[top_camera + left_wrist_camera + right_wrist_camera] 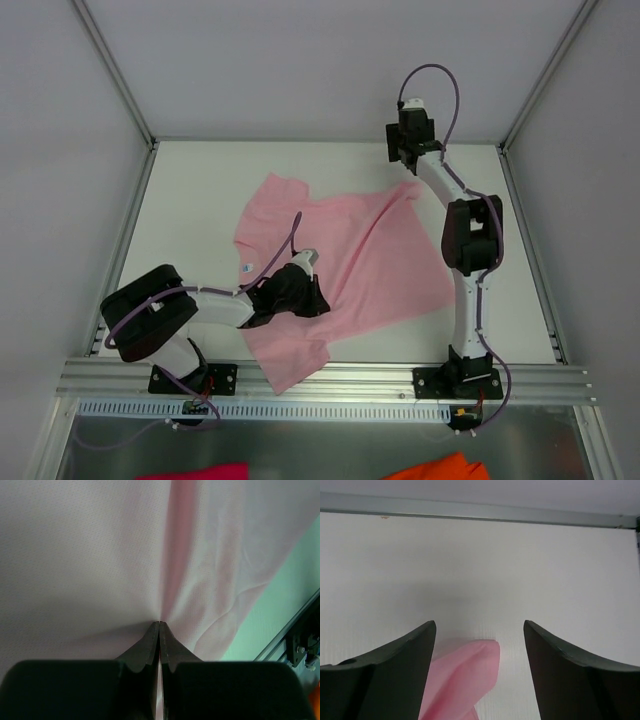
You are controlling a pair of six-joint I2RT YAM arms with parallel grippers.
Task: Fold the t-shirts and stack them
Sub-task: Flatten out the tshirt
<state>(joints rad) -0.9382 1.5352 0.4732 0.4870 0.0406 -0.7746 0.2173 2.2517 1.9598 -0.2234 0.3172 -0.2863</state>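
Observation:
A light pink t-shirt (360,260) lies spread and creased across the white table, a small white neck label at its left edge. My left gripper (322,303) lies low on the shirt's near-left part, shut, with a pinch of pink cloth (165,580) puckered at its tips (159,623). My right gripper (402,152) hangs at the far side, above the shirt's far right corner (412,188). It is open; in the right wrist view that pink corner (470,672) lies on the table between the dark fingers (400,665), touching neither.
Grey walls and a metal frame bound the table (200,190) at the back and sides. An aluminium rail (330,380) runs along the near edge. Below it lie a magenta cloth scrap (200,472) and an orange cloth scrap (440,467).

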